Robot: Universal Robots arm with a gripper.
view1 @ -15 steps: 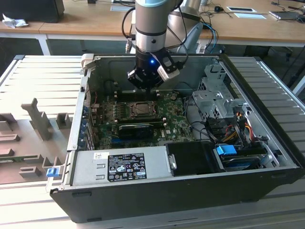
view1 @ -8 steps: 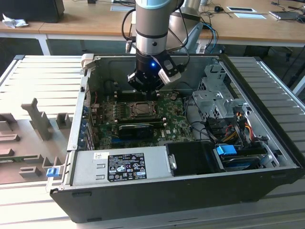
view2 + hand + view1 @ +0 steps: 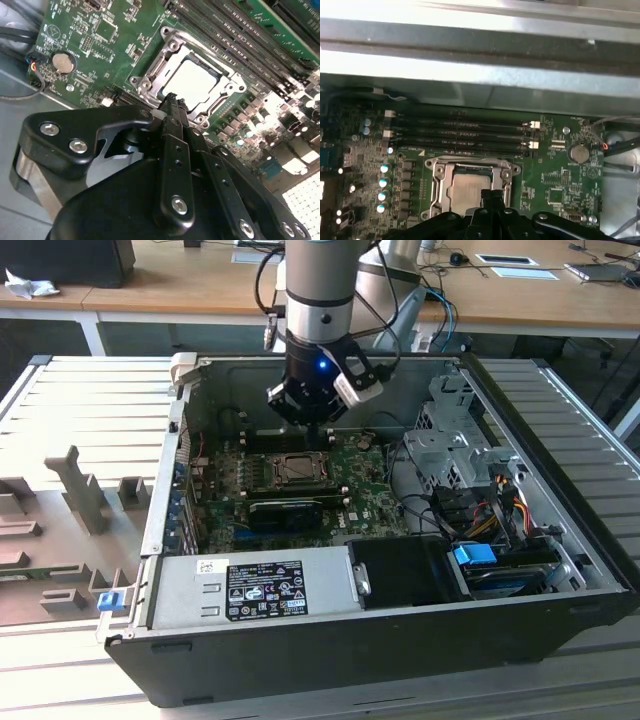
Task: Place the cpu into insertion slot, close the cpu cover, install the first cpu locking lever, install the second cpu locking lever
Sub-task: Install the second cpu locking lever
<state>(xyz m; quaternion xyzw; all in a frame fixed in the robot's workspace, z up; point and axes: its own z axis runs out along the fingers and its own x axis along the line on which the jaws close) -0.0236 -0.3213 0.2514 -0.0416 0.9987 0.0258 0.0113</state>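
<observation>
Black fingers pressed together, empty, poised at the near edge of the socket.
Gripper [image 3: 172,102] hangs just above the green board [image 3: 107,47]; in both wrist views the cpu [image 3: 192,80] already lies flat in the insertion slot [image 3: 150,82], directly beyond the fingertips. Cpu cover [image 3: 437,172] frames it, apparently lowered; whether any locking lever is latched cannot be told.

One pale silvery square cpu [image 3: 192,80]; one green circuit board [image 3: 555,175]; eight long black memory slots [image 3: 462,134]; one round silver coin battery [image 3: 63,62].
</observation>
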